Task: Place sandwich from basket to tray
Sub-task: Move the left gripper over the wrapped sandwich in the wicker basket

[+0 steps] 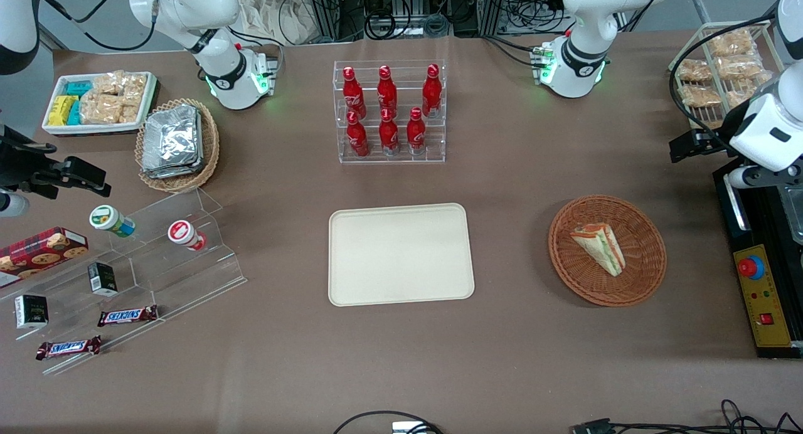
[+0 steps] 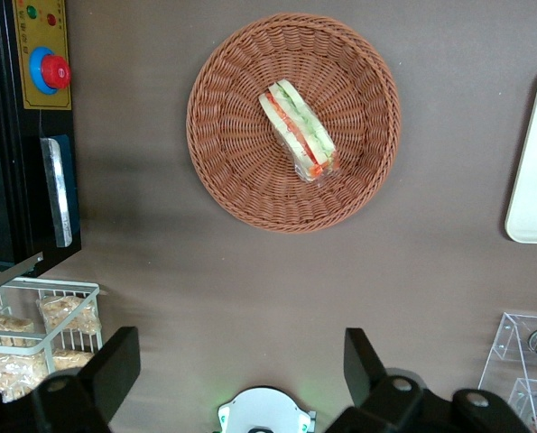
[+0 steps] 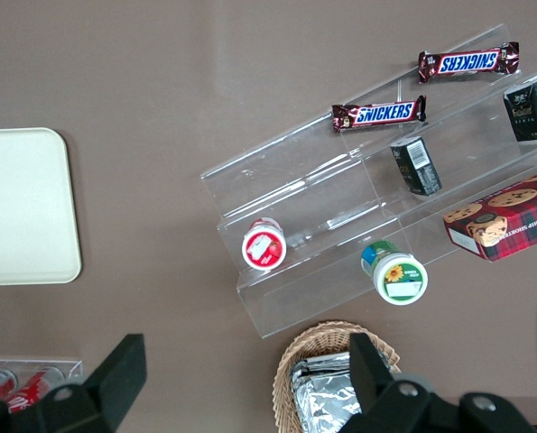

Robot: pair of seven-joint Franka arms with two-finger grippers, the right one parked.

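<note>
The sandwich (image 1: 599,247) is seen lying in the basket (image 1: 640,277) at the right of the front frame, its filling edge turned up, slightly toward the basket's upper left part. In the wrist view, the sandwich (image 2: 299,132) is shown near the middle of the basket (image 2: 232,162), with red and green layers visible between pale bread. The tray (image 1: 399,253) is laid at the centre of the front frame, well apart from the basket, with bare table (image 1: 508,189) between them. An edge of the tray (image 2: 534,162) is also caught in the wrist view.

The gripper (image 2: 241,365) is held high above the table with its fingers (image 2: 115,365) spread wide and nothing between them; in the front view it is found at the right edge, above the basket in the frame, as the dark gripper (image 1: 690,144). A rack with 6 red bottles (image 1: 389,111) is set at the upper centre of the front frame.
</note>
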